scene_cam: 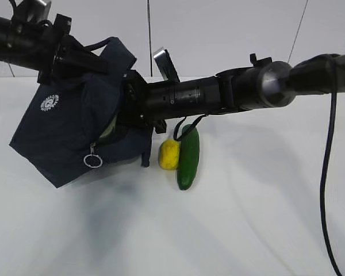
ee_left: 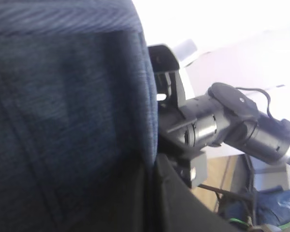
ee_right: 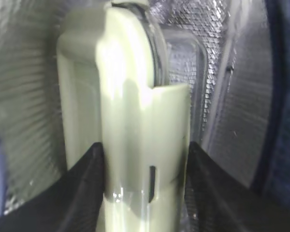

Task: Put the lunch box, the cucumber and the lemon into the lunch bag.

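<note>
The lunch bag [scene_cam: 69, 138] is held tilted above the white worktop [scene_cam: 230, 230], its mouth turned toward the right, its white round logo [scene_cam: 49, 103] and ring pull [scene_cam: 92, 160] facing the exterior camera. The left arm comes in from the upper left and meets the bag at its top; its claw is hidden against the fabric, clenched tight, seemingly on the bag's upper edge, though the exact spot cannot be made out. In the left wrist view the navy fabric [ee_left: 67, 121] fills most of the frame. The right arm [scene_cam: 218, 95] reaches across from the right and its claw [ee_right: 145, 193] is inside the bag's mouth, grasping the lunch box [ee_right: 135, 125] on edge between its two dark fingers [ee_right: 82, 193], with the silver lining [ee_right: 24, 87] all around it. A sliver of the pale green lid shows at the bag's opening in the exterior view. The lemon [scene_cam: 168, 154] and the cucumber [scene_cam: 188, 158] lie on the worktop just right of the bag, touching side by side, lemon on the left, beneath the right arm.
</note>
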Robot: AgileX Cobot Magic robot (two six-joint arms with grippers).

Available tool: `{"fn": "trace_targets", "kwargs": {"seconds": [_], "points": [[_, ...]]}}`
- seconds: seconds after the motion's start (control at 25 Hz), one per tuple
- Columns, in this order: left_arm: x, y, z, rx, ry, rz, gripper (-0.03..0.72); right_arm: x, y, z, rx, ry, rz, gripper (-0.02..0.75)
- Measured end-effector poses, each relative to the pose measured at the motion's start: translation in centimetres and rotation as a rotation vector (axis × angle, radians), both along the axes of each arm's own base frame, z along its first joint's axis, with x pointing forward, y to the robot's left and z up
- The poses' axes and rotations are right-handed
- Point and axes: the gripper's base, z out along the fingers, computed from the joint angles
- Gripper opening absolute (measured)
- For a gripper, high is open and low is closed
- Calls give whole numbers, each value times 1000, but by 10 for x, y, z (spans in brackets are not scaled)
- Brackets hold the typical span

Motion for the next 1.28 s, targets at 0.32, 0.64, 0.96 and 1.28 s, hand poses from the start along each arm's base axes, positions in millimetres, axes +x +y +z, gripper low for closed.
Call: {"fn": "trace_targets", "kwargs": {"seconds": [0.32, 0.64, 0.96, 1.28], "points": [[4, 6, -8, 114, -33, 39, -8, 8, 8, -23, -6, 13, 3, 365], [10, 6, -32, 130, 23, 30, -8, 18, 17, -34, 2, 11, 3, 365], [12, 5, -40, 128, 46, 25, -8, 22, 19, -45, -3, 42, -12, 365], [12, 5, -40, 129, 46, 25, -8, 23, 19, -46, -3, 67, -27, 387]]}}
